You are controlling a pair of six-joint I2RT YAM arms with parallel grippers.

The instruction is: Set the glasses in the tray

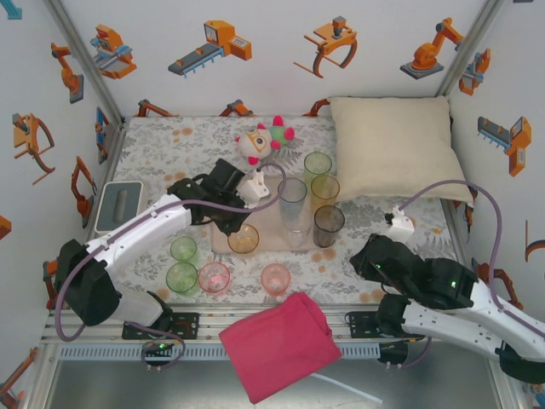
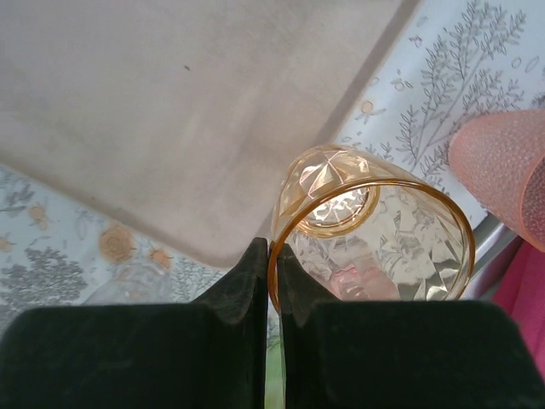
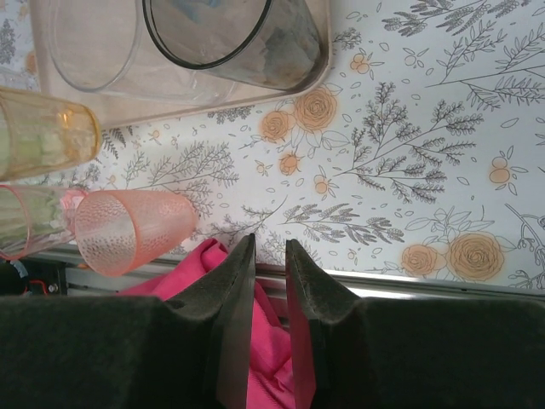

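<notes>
My left gripper (image 1: 232, 226) (image 2: 272, 251) is shut on the rim of an orange faceted glass (image 1: 243, 239) (image 2: 375, 230), one finger inside and one outside. The glass is at the near left corner of the pale tray (image 1: 266, 245) (image 2: 170, 111). In the tray stand a tall clear glass (image 1: 292, 200) (image 3: 94, 47), a green one (image 1: 318, 164), a yellow one (image 1: 324, 189) and a smoky grey one (image 1: 329, 225) (image 3: 226, 38). On the cloth stand two green glasses (image 1: 182, 264) and two pink ones (image 1: 214, 277) (image 1: 275, 278) (image 3: 128, 230). My right gripper (image 1: 362, 256) (image 3: 270, 247) hangs near the front edge, jaws narrowly apart and empty.
A pink cloth (image 1: 281, 345) (image 3: 255, 341) drapes over the front rail. A cream pillow (image 1: 392, 145) fills the back right, a plush toy (image 1: 260, 141) sits at the back, and a small grey box (image 1: 119, 204) stands at the left wall.
</notes>
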